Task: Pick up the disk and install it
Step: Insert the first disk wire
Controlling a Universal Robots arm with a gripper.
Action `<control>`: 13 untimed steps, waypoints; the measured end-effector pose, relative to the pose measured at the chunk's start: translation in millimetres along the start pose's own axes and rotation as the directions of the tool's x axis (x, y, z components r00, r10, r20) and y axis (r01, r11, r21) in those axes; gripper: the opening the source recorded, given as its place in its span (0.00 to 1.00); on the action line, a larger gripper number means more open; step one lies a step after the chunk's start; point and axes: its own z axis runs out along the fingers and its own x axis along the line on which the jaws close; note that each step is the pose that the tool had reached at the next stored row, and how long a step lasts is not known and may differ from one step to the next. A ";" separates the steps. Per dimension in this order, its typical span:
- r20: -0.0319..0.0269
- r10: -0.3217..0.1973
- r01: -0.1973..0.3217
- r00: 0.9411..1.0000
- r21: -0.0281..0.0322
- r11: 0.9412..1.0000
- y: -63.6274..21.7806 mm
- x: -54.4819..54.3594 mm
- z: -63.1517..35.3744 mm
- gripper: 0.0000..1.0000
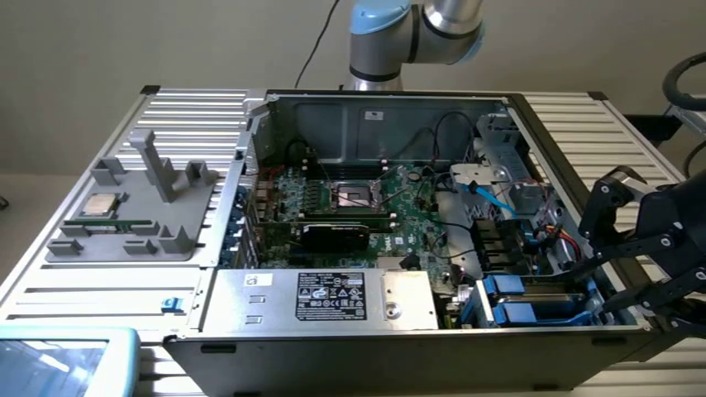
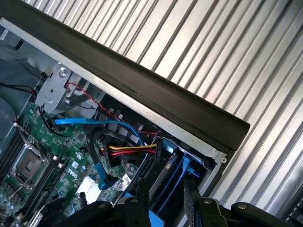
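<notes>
- Closest in, at the bottom corner on the exterior view's left, is a pale teal teach pendant (image 1: 61,351) with a glossy screen, poking in at the edge.
- Next is the black open-sided computer case (image 1: 386,351), lying flat on the ribbed aluminium counter (image 1: 182,116). A big silver power supply box (image 1: 259,302) with a black-and-white label runs along the near wall. A small blue plastic clip (image 1: 169,304) sits on the counter just outside the case, on that view's left.
- To that view's right of the box, the near corner of the case is the drive bay. That's where the flat silver-grey metal disk (image 2: 166,176) is, down in the bay with blue plastic rails along its sides.
- The black linkage-style gripper (image 1: 604,296) reaches in over the case wall on the exterior view's right. In the wrist view the gripper (image 2: 165,198) is right at the disk's blue rails. Honestly can't tell if it's squeezing the disk or just loose around it.
- Just past the bay there's a bundle of red, yellow and black wires (image 2: 132,150), and a flat blue data cable (image 2: 94,123) looping over the board.
- Mid-case is a green motherboard (image 1: 414,215) with a black expansion card (image 1: 336,236) and a square metal processor socket (image 1: 359,196).
- Out on the exterior view's left, a grey plastic fixture (image 1: 165,223) on the counter holds a small square silver chip (image 1: 102,204).
- Farthest back, the silver and light-blue robot arm (image 1: 414,33) rises behind the case.
</notes>
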 end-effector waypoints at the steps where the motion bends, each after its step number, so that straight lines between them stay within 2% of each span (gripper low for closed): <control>1: -0.001 -0.005 0.005 1.000 0.001 1.000 -0.3 -0.6 1.8 0.42; 6: -0.003 -0.020 0.020 1.000 0.005 1.000 -0.8 -2.9 10.4 0.42; 10: -0.002 -0.021 0.021 1.000 0.006 1.000 -0.6 -2.9 11.3 0.42; 13: -0.008 -0.021 0.021 1.000 0.002 1.000 0.2 -2.8 15.2 0.42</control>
